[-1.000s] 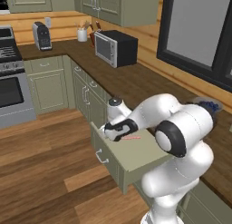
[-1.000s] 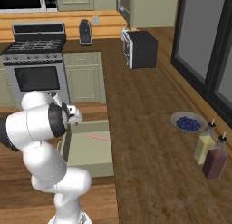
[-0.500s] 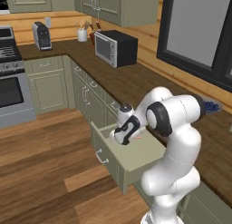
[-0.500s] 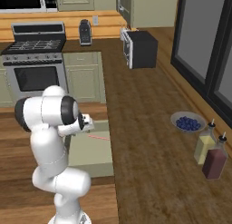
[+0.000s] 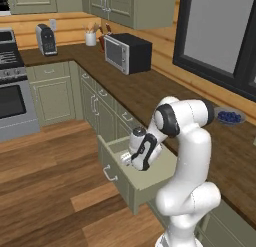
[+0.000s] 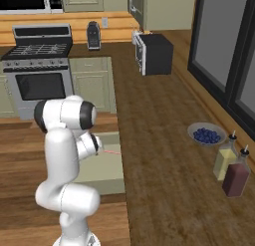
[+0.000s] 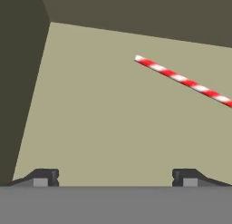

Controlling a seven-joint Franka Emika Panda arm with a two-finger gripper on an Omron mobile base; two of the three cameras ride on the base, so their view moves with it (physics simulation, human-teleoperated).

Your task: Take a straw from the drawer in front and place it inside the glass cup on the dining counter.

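- At the far left of the left base view, a steel stove stands on the wooden floor, with a dark-fronted silver toaster on the worktop beside it.
- A dark wood worktop on sage-green cabinets runs along the log wall, carrying a white utensil holder and a black microwave.
- The drawer stands pulled out from the cabinet row, its silver handle facing the room.
- The gripper reaches down into the drawer; in the hand view its two dark fingertips sit wide apart, with nothing between them.
- The straw, striped red and white, lies flat on the pale drawer bottom, ahead of the fingertips and apart from them, slanting toward the right edge of the hand view.
- Farther right on the worktop sits a bowl of blueberries, near a big dark window.
- Two bottles, one pale and one dark red, stand touching at the right of the right base view.
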